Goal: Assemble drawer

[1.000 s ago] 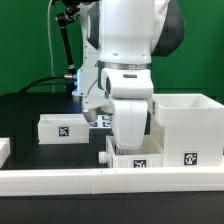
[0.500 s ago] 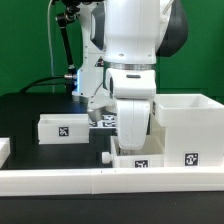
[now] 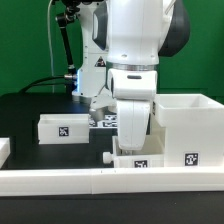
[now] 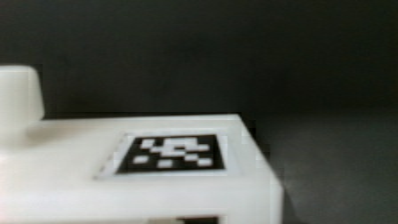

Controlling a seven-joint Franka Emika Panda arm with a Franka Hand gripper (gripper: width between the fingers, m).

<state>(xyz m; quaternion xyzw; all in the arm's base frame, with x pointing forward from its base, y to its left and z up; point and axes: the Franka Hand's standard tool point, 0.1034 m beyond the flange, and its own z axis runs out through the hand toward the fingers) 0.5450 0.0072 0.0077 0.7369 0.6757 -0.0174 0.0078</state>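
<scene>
In the exterior view a small white knobbed tray [image 3: 133,162] with a tag lies against the front border bar, its knob [image 3: 107,157] pointing to the exterior view's left. My gripper [image 3: 132,148] hangs straight down onto this tray; its fingers are hidden by the hand and the tray. The tall boxy housing [image 3: 186,125] stands just to the exterior view's right. The second tray [image 3: 64,128] lies to the exterior view's left. The wrist view shows the tray's white top [image 4: 107,185] with its tag [image 4: 176,153] and the knob [image 4: 15,96]; no fingers show there.
A long low white border bar [image 3: 80,181] runs along the table's front. A small white piece [image 3: 4,150] sits at the exterior view's far left. The marker board [image 3: 101,121] lies behind the arm. Black cables and a stand are at the back.
The arm has shifted a little toward the exterior view's right. The tray under the gripper has moved a little the same way; the housing and the other tray have not visibly moved.
</scene>
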